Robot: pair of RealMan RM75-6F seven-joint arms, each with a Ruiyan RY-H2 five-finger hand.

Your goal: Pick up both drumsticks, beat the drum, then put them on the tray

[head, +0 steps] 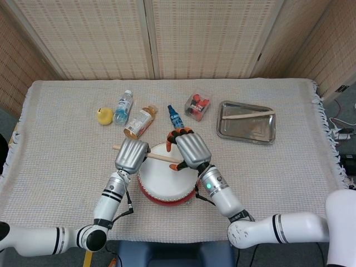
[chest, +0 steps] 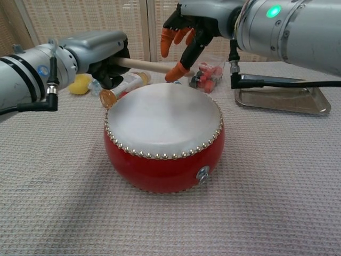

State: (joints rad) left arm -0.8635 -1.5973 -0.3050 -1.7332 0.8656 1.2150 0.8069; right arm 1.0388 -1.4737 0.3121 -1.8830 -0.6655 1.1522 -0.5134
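A yellow fruit (head: 103, 115), a clear water bottle (head: 123, 106) and an amber bottle (head: 139, 122) lie beyond the left hand. A blue spray bottle (head: 176, 119) and a clear box of red pieces (head: 197, 105) lie beyond the right hand.

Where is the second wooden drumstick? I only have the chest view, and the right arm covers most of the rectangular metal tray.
Observer: In the head view, the second wooden drumstick lies inside the rectangular metal tray, along its far side.
Operator: What is behind the right hand?
Observer: A small blue bottle lies on the cloth just beyond the right hand's fingertips.
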